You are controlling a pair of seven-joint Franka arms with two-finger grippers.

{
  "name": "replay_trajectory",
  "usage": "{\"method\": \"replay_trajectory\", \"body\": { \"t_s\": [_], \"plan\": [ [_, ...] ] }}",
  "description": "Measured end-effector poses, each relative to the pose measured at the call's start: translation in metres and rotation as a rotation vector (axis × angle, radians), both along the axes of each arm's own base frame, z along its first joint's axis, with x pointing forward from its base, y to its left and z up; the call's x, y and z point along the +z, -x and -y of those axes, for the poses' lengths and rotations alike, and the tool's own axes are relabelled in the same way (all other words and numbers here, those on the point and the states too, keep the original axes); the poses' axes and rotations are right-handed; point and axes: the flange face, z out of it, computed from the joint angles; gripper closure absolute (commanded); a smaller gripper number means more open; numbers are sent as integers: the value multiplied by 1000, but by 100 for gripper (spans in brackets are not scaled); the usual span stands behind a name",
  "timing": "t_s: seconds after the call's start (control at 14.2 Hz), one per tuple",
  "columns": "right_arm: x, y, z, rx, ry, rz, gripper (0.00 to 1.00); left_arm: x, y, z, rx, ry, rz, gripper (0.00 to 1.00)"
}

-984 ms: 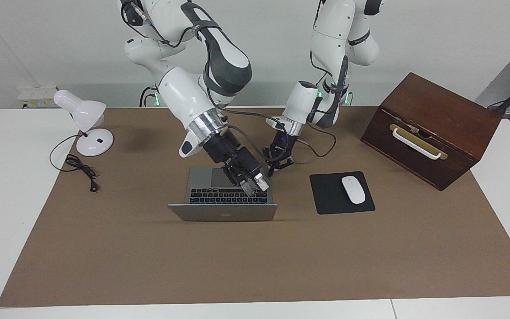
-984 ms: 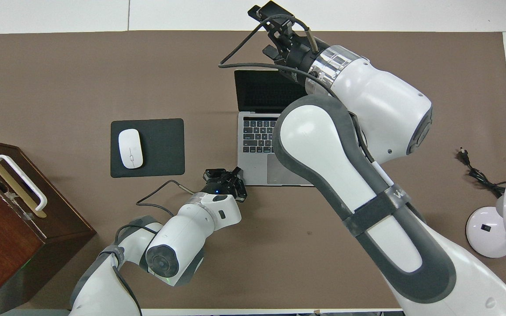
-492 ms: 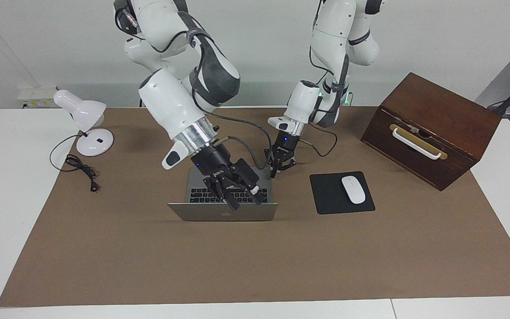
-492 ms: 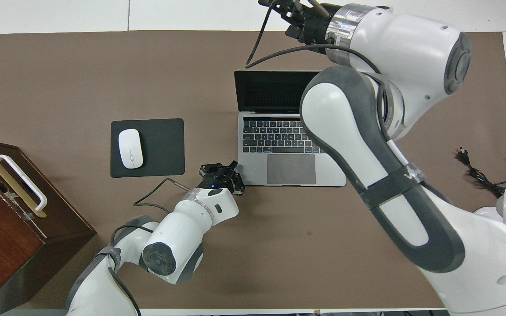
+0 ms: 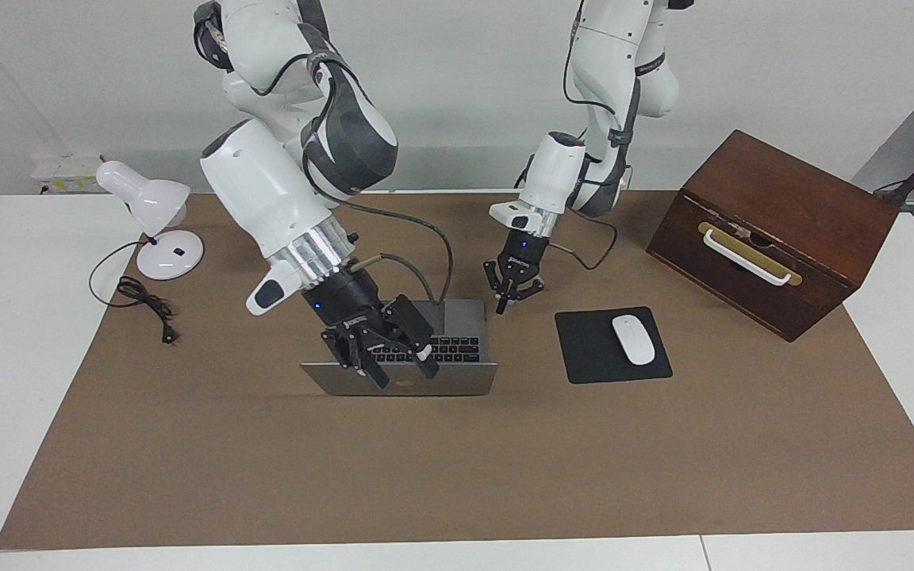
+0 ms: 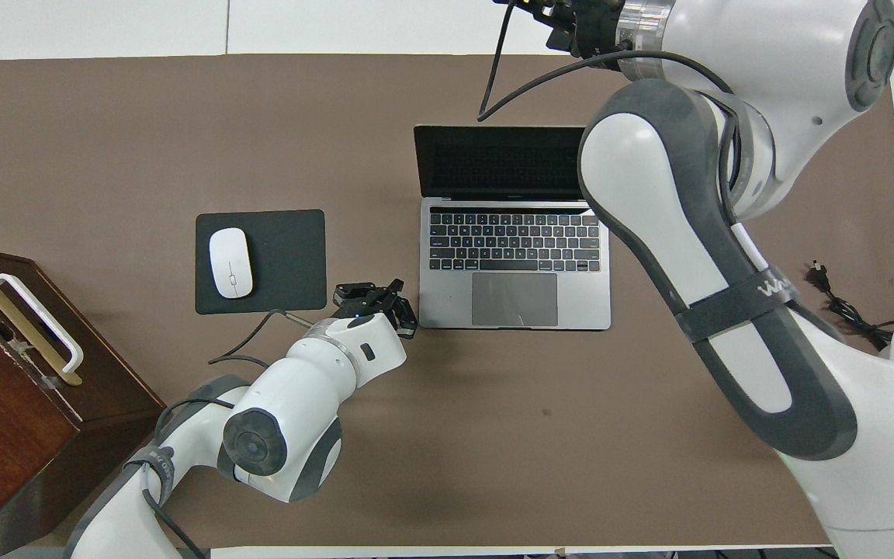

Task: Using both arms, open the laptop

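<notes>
Bright, even overhead light. Soft faint shadows beside lamp point(image 5: 157, 226) and box point(image 5: 770, 230). Sharp focus throughout; no glare or blur.

You see the laptop point(image 6: 515, 233) open, screen upright, keys and trackpad bare. The left gripper point(image 6: 375, 297) hangs just beside the laptop's near corner, toward the mouse pad point(image 6: 284, 260). The right gripper point(image 6: 563, 15) is cut off at the top edge, seemingly past the laptop's lid.

white surface point(image 5: 5, 333) under a brown mat point(image 5: 457, 468) reaching nearly to the edges. plain pale wall point(image 5: 457, 95) along the robots' edge. white socket strip point(image 5: 64, 173) at the corner by the right arm's end. even, soft light.
</notes>
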Motion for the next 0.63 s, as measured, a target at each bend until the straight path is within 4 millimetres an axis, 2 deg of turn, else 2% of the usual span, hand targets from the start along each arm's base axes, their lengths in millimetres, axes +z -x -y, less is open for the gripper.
{"method": "replay_trajectory", "body": {
  "t_s": [0.14,0.35,0.49,0.63],
  "plan": [
    [1,-2,26,56,58,-50,0,16,-6,-13,23,-7,-31,100],
    [18,4,82,143,133,-110,0,30,-13,-30,51,-16,-71,100],
    [33,17,121,217,252,-147,0,38,-20,-41,68,-25,-98,100],
    [49,35,150,293,384,-189,0,47,-30,-50,83,-35,-127,100]
  ]
}}
